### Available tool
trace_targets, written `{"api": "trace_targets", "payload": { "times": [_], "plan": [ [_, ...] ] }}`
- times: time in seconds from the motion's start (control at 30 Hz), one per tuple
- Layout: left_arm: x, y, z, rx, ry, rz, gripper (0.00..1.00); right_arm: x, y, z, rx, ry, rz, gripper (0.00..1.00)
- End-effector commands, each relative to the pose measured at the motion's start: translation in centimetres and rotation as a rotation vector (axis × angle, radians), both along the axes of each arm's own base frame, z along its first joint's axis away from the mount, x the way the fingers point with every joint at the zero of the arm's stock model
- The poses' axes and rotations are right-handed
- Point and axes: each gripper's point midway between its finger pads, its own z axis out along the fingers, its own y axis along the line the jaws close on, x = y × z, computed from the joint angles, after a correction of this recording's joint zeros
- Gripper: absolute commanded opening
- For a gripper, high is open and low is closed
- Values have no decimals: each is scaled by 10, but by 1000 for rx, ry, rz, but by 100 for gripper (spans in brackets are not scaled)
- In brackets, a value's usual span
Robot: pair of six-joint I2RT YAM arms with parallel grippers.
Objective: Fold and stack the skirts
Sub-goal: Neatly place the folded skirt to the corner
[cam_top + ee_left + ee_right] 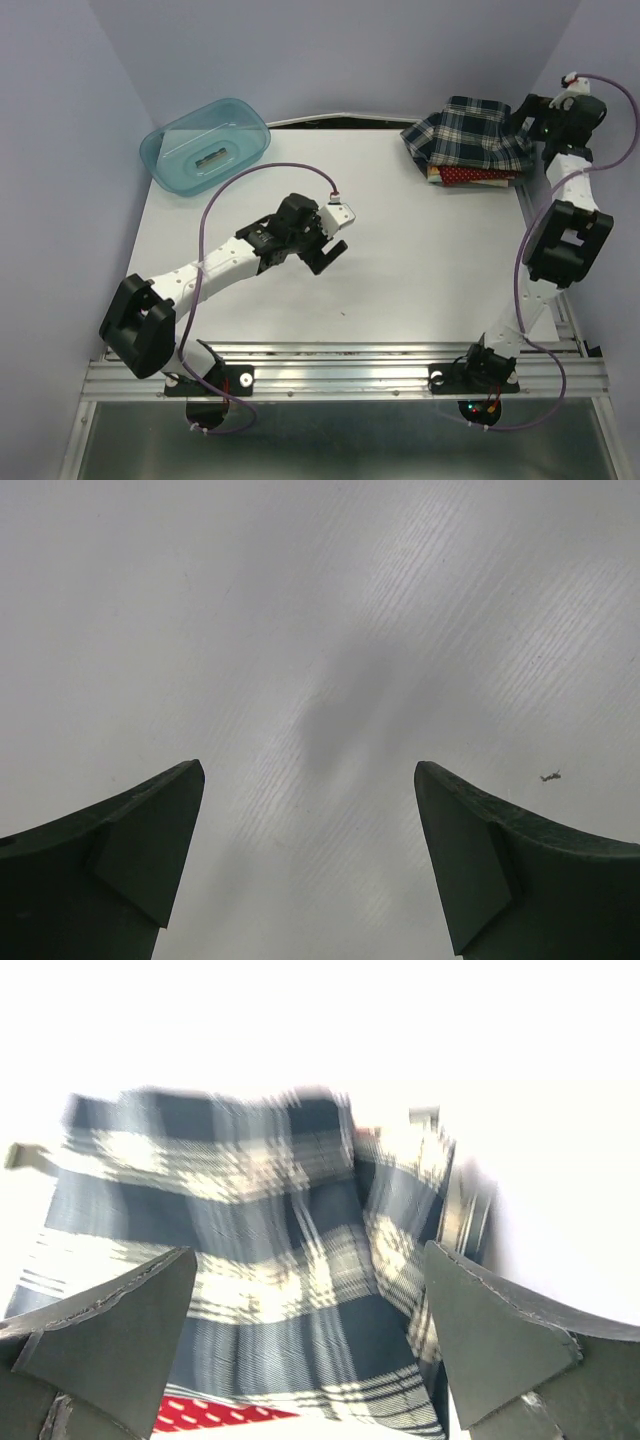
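Note:
The folded skirts lie stacked at the table's back right corner. The plaid skirt is on top, and the dark red dotted skirt shows beneath its near edge. A sliver of orange print peeks out at the stack's left side. My right gripper hovers just off the stack's right edge. In the right wrist view it is open above the plaid skirt with nothing between its fingers, and the red skirt shows at the bottom. My left gripper is open over bare table near the middle.
A translucent teal bin sits at the back left of the white table. Walls close in on the left, back and right. A small dark speck lies on the table near my left gripper.

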Motion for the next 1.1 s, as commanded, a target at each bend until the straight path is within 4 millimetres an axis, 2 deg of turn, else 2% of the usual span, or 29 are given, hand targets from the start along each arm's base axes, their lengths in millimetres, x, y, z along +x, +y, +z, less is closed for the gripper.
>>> {"api": "trace_targets", "payload": {
  "times": [0.0,0.03,0.07,0.1,0.13,0.2,0.23,0.27,0.3,0.33,0.4,0.43,0.47,0.5,0.53,0.67,0.7,0.77,0.8,0.87,0.9,0.93,0.97,1.0,1.03,1.07],
  "plan": [
    [8,-6,28,-59,-47,5,99,-17,13,134,-53,-341,16,100],
    [8,-7,29,-63,-50,4,99,-20,14,143,-46,-368,5,100],
    [8,-7,30,-64,-53,3,99,-25,23,160,-48,-400,17,100],
    [8,-7,30,-63,-52,3,99,-29,26,166,-42,-416,23,100],
    [9,-7,32,-66,-55,3,99,-33,30,163,-31,-417,36,100],
    [9,-8,30,-66,-51,2,99,-36,55,169,-9,-440,116,92],
    [9,-9,32,-70,-53,1,99,-39,64,172,-2,-446,135,86],
    [10,-9,32,-70,-51,2,99,-38,73,165,21,-432,162,73],
    [10,-10,33,-71,-52,2,99,-36,85,163,30,-428,186,67],
    [11,-11,36,-76,-55,3,98,-33,88,156,45,-416,186,53],
    [14,-13,40,-87,-57,5,99,-21,97,136,76,-376,197,40],
    [14,-15,42,-89,-57,4,99,-21,97,138,81,-375,195,36],
    [15,-15,42,-91,-52,9,99,-12,101,126,103,-347,196,29],
    [15,-16,44,-95,-53,7,99,-8,100,119,109,-334,193,27],
    [17,-17,47,-102,-55,6,99,0,102,104,118,-311,185,26],
    [21,-19,52,-111,-53,15,99,20,110,82,131,-288,162,24],
    [22,-18,52,-112,-50,18,99,28,105,64,140,-262,142,24],
    [24,-18,52,-116,-44,24,99,40,103,61,121,-271,126,23],
    [25,-18,52,-116,-41,27,99,50,104,40,116,-243,120,23],
    [27,-17,51,-118,-33,33,99,62,101,39,74,-264,105,23],
    [27,-17,52,-119,-31,34,99,66,99,35,67,-266,98,24],
    [28,-17,51,-120,-29,33,99,74,104,15,73,-244,107,25],
    [29,-16,50,-118,-25,37,99,80,103,17,61,-262,108,29],
    [30,-15,48,-116,-21,39,99,85,100,-2,64,-242,103,30],
    [31,-15,47,-114,-18,39,99,87,100,4,59,-258,101,31],
    [34,-15,44,-112,-11,42,99,93,105,-9,63,-250,111,36]
  ]
}}
